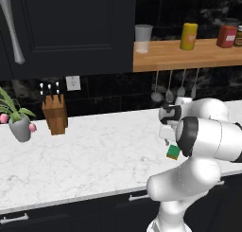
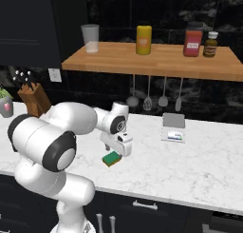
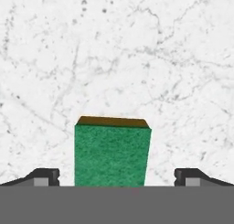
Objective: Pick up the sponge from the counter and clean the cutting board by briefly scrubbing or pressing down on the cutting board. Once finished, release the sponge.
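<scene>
Two dark fingertips (image 3: 45, 176) stand wide apart at the bottom of the hand view, and the sponge (image 3: 112, 155) sits between them, green face up with a thin orange-brown edge at its far end; neither tip touches it, so the gripper (image 2: 116, 149) is fully spread and holds nothing. From the right base view the gripper hangs just above the sponge (image 2: 112, 158), which lies on the counter (image 2: 199, 172) not far from its front edge. Bare marble stretches around the sponge on every side, widest toward the left in the left base view, where the counter (image 1: 94, 155) runs open up to a knife block (image 1: 54, 113) and a potted plant (image 1: 19, 122) near the wall. To the right in the right base view, one grey-white scale (image 2: 173, 127) sits toward the back, well apart from the sponge. Four utensils (image 2: 154, 101) hang under the wooden shelf (image 2: 152, 61). On the shelf stand one clear glass (image 2: 90, 37), one yellow canister (image 2: 144, 39), one red jar (image 2: 192, 42) and one small dark jar (image 2: 211, 44). Their labels are too small to read.
</scene>
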### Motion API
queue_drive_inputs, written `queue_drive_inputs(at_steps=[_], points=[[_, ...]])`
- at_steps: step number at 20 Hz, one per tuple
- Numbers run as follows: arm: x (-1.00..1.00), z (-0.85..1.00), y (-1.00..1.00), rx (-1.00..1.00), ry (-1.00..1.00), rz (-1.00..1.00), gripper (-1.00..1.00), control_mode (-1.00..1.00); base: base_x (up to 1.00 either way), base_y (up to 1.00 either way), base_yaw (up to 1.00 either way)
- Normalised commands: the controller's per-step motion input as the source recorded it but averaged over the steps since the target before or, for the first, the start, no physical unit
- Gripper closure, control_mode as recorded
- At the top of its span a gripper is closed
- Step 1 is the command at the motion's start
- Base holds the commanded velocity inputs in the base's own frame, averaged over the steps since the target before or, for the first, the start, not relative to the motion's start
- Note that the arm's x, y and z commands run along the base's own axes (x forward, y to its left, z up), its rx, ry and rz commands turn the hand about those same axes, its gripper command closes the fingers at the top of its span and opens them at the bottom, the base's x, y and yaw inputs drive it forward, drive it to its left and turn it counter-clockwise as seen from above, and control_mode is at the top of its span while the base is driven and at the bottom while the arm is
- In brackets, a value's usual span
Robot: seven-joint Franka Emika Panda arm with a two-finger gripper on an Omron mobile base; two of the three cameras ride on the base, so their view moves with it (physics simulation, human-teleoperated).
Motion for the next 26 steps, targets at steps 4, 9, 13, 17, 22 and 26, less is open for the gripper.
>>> queue_drive_inputs(at_steps=[4, 9, 13, 17, 22, 26], points=[[0.01, -0.19, 0.00, 0.00, 0.04, -0.04, -1.00, -1.00, 0.00, 0.00, 0.00], [0.00, -0.08, 0.00, 0.00, 0.01, -0.04, -1.00, -1.00, 0.00, 0.00, 0.00], [0.00, -0.09, 0.05, 0.00, 0.00, 0.00, -1.00, -1.00, 0.00, 0.00, 0.00], [0.00, -0.09, 0.03, 0.00, 0.00, 0.00, -1.00, -1.00, 0.00, 0.00, 0.00], [0.00, -0.07, 0.01, 0.00, 0.00, 0.00, -1.00, -1.00, 0.00, 0.00, 0.00], [0.00, 0.00, 0.00, 0.00, 0.00, 0.00, -1.00, -1.00, 0.00, 0.00, 0.00]])
